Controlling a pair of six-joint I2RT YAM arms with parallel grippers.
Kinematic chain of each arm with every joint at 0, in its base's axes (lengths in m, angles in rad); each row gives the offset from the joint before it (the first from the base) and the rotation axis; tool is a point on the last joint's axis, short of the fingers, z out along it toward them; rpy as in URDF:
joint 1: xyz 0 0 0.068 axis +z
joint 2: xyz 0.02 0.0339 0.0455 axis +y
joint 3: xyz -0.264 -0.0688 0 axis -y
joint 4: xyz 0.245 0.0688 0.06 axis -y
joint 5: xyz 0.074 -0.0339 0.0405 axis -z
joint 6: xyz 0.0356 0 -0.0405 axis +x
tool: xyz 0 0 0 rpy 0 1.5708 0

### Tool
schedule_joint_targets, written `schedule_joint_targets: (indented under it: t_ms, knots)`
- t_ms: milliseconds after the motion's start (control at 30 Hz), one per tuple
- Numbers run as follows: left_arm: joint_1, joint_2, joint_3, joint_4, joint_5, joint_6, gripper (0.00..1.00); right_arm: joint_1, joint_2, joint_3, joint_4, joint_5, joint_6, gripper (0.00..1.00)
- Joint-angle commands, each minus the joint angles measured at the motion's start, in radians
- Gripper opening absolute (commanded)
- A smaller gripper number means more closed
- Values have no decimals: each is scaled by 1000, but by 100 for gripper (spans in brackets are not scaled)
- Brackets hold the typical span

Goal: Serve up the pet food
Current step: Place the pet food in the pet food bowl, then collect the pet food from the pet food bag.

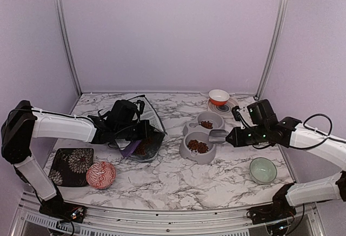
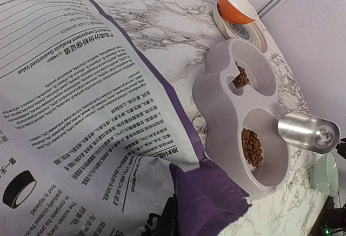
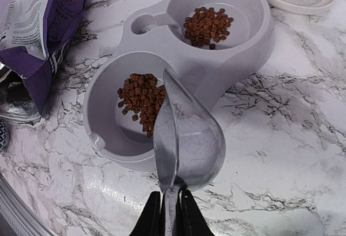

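Pet food [image 1: 198,146] lies as brown kibble in the near bowl of the grey double feeder [image 1: 186,152], with another heap [image 1: 206,124] in the far bowl. My right gripper [image 3: 168,214] is shut on the handle of a metal scoop [image 3: 189,139]. The scoop is tipped on its side over the near bowl's rim, beside the kibble [image 3: 140,98], and its cup looks empty. To the left, my left gripper [image 2: 167,220] is shut on the edge of the purple food bag [image 2: 81,85], which lies next to the feeder [image 2: 216,101]. More kibble [image 1: 143,148] shows in the bag's open mouth.
An orange bowl [image 1: 219,96] sits on a round coaster at the back right. A pale green bowl [image 1: 263,169] stands near the front right. A red patterned bowl [image 1: 101,174] and a dark floral plate [image 1: 71,166] are at the front left.
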Motion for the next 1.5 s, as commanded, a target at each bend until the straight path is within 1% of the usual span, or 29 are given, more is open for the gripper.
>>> schedule_joint_targets:
  t_ms: [0,233,633,1067,1200,1367,1400,1467]
  knots:
    - [-3,-13,1,27,-20,-2,0,14,16,52,4,4,-20,0]
    - [-1,-8,11,36,-27,-10,0,17,26,67,72,-40,-22,0]
    - [2,69,127,35,-3,-11,0,33,34,52,266,-175,-7,0]
    - [8,165,268,26,41,-25,0,220,111,25,441,-158,26,0]
    - [8,187,292,24,47,-30,0,261,173,45,489,-135,52,0]
    - [8,200,312,6,46,-27,0,290,273,93,486,-98,56,0]
    - [8,202,313,5,47,-26,0,318,296,100,481,-96,55,0]
    - [8,206,312,3,53,-25,0,337,334,111,488,-87,52,0]
